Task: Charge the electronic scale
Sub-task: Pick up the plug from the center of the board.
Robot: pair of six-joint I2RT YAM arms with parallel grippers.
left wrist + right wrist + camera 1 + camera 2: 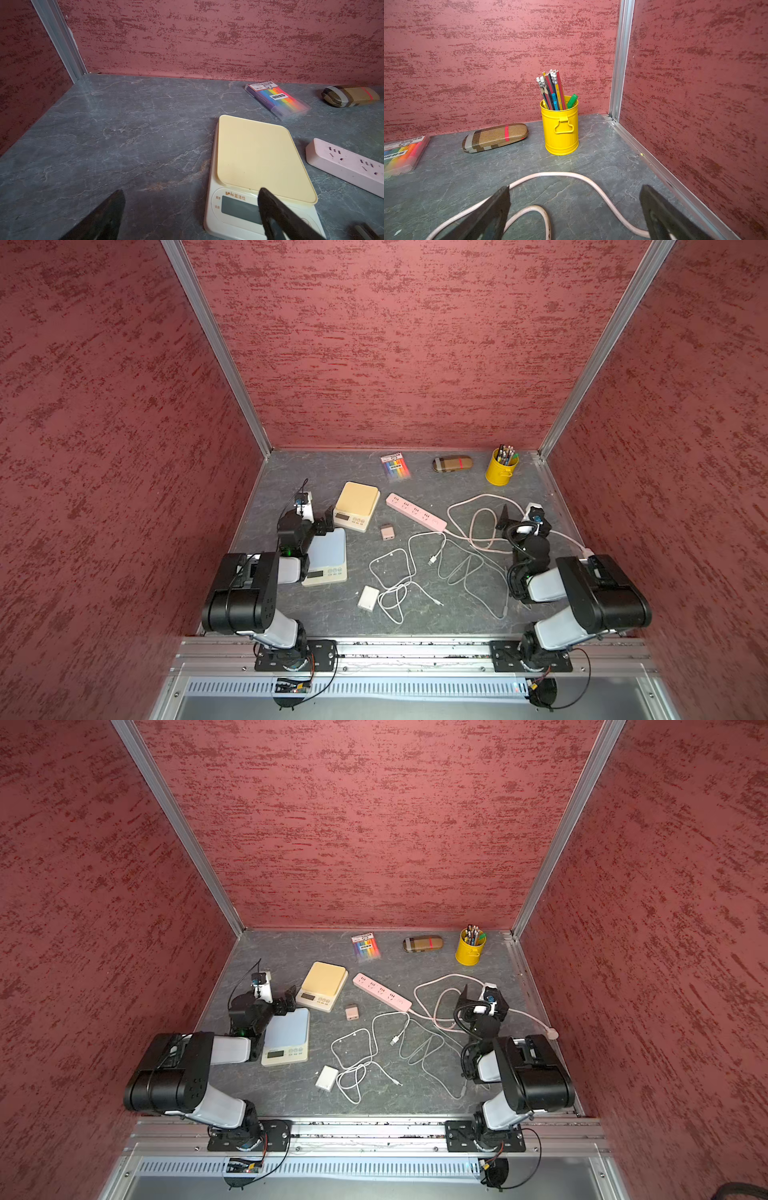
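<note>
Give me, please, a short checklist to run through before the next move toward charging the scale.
1. Left gripper open and empty: ok.
2. Right gripper open and empty: ok; the pink cord lies below it.
3. White charger plugged into the pink power strip: not ok, it lies apart from it.
4. USB plug of a white cable seated in the charger: not ok, it lies loose.
5. Charging port found on the yellow-topped scale or the blue-topped scale: cannot tell.
</note>
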